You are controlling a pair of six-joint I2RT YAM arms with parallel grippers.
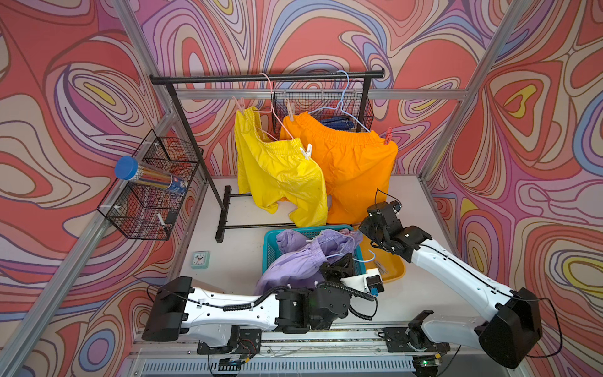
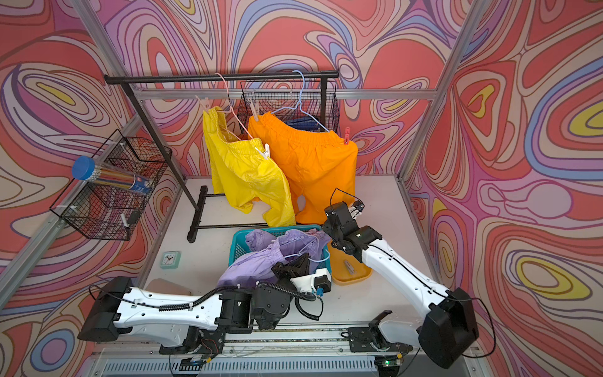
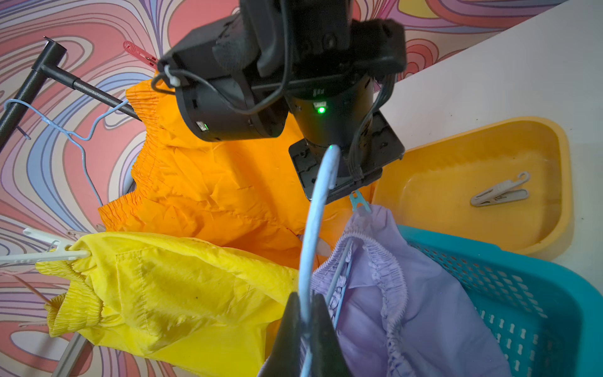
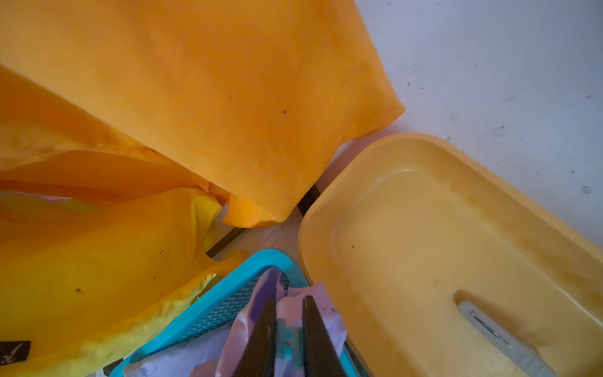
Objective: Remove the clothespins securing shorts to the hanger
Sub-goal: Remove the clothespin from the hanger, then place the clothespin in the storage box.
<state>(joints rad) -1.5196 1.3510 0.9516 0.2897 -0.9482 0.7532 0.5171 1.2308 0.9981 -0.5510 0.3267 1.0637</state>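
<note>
Lilac shorts (image 1: 303, 258) lie bunched in a teal basket (image 1: 269, 248), on a pale blue hanger (image 3: 313, 228). My left gripper (image 3: 306, 323) is shut on that hanger's wire. At the basket's far corner my right gripper (image 4: 288, 302) is shut on a teal-blue clothespin (image 3: 359, 201) clipped to the lilac waistband. Yellow shorts (image 1: 277, 176) hang with a white clothespin (image 1: 306, 151) and a pink one (image 1: 239, 103). Orange shorts (image 1: 355, 169) hang with a beige clothespin (image 1: 289, 111) and a red one (image 1: 387, 136).
A yellow tray (image 1: 394, 272) right of the basket holds a grey clothespin (image 3: 499, 194). The black rack (image 1: 261, 78) stands at the back with a wire basket (image 1: 365, 107) behind it. Another wire basket (image 1: 146, 196) is on the left wall. A small clock (image 1: 199, 259) sits front left.
</note>
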